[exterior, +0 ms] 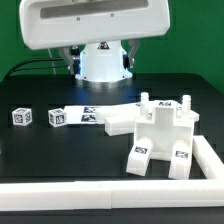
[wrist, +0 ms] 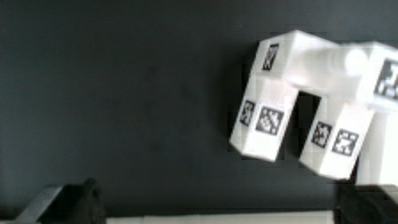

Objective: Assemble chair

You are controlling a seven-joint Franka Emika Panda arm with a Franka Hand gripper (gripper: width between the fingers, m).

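Green wall backs a matte black surface (exterior: 60, 150), edged along its near side and the exterior view's right side by a raised white L-shaped rail (exterior: 100, 192). No lettering can be read; every marking except a triangular sticker on the robot base is a black-and-white square tag of printed blocks. The chunky white plastic chair assembly (exterior: 160, 135) sits near the surface's near corner on the exterior view's right, just inside the rail. It is smooth, blocky and square-edged. Two thick prongs reach toward the near edge, each bearing a tag on its upper face, two short pegs stand up from its far side, and a flat slab juts out toward the exterior view's left. In the wrist view the same chair assembly (wrist: 302, 75) shows two tagged prongs side by side with a dark slot between them. The tool (wrist: 224, 203) is spread wide, its dark fingers (wrist: 71, 200) apart with only bare surface between them, clear of the chair. A small white tagged cube (exterior: 22, 117) lies toward the exterior view's left edge, a second tagged white block (exterior: 57, 118) beside it, then the thin flat marker board (exterior: 95, 113). The white rounded robot base (exterior: 103, 62) stands at the far edge.
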